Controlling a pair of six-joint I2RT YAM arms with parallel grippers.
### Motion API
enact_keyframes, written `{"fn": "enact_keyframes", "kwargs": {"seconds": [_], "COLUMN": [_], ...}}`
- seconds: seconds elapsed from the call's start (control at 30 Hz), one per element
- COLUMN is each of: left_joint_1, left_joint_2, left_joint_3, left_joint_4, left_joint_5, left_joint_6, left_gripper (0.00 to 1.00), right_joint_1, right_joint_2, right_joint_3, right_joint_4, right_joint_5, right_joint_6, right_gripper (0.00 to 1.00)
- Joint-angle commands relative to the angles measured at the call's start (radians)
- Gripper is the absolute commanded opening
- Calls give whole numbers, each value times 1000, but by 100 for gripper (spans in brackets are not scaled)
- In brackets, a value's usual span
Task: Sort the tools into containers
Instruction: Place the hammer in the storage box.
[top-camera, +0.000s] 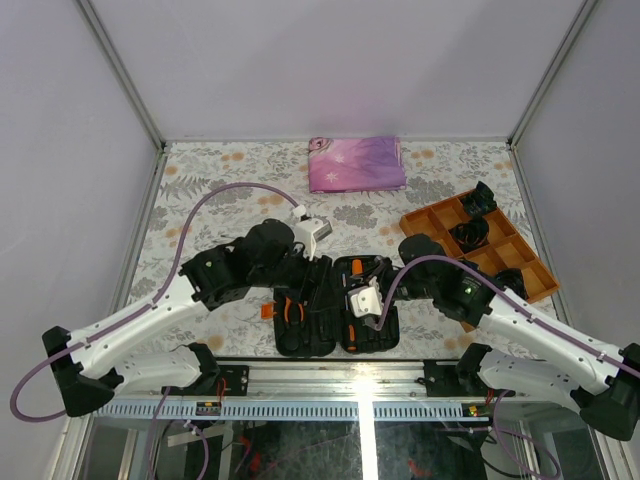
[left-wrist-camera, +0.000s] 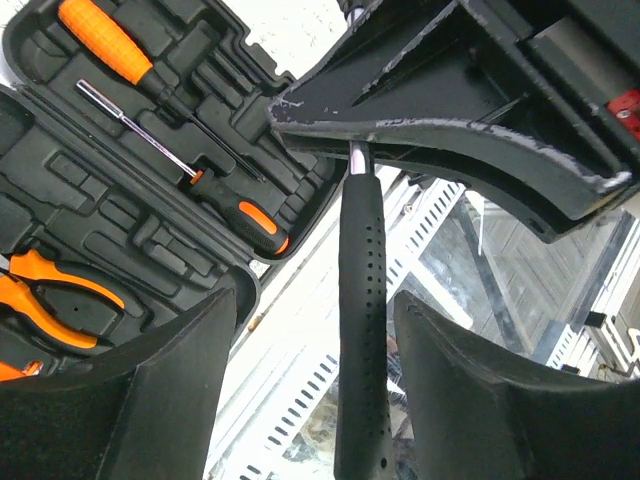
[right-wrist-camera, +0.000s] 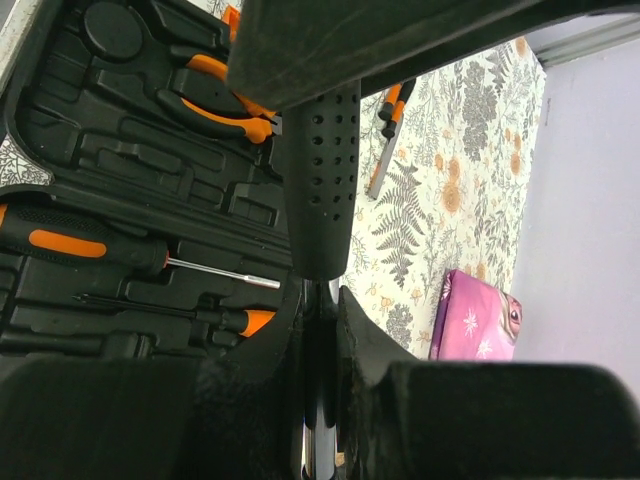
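Your right gripper (right-wrist-camera: 320, 305) clamps the slim black rubber-handled hammer (left-wrist-camera: 362, 300) by its steel neck; likely head-heavy, so close your open left gripper (left-wrist-camera: 315, 330) on the dimpled grip.

L gripper (left-wrist-camera: 315, 310) spread; R gripper (right-wrist-camera: 318, 320) clamped; wrists facing.

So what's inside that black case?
Orange pliers and two screwdrivers lie in the case's moulded slots. The right tool and its hammer hide some slots from above.
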Motion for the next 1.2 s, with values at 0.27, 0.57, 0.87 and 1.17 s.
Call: {"fn": "enact_keyframes", "kwargs": {"seconds": [0.27, 0.57, 0.87, 1.17], "left_joint_1": [-5, -5, -5, -5], "left_joint_2": [55, 57, 31, 3], "left_joint_3": [1, -8, -15, -72], "left_joint_4": [-7, -3, -31, 1], "left_joint_5": [58, 52, -133, -308], "left_joint_6": [77, 73, 16, -143], "left_gripper": [50, 2, 0, 0], "right_joint_1": [-1, -2, -2, -3], "right_joint_2": [10, -31, -194, -345], "right_joint_3": [74, 34, -45, -238], "right_joint_4": [40, 138, 269, 557], "right_joint_5": [-50, -34, 37, 548], "right_joint_6": [-29, 16, 260, 1121], "right_gripper": [0, 6, 61, 69]}}
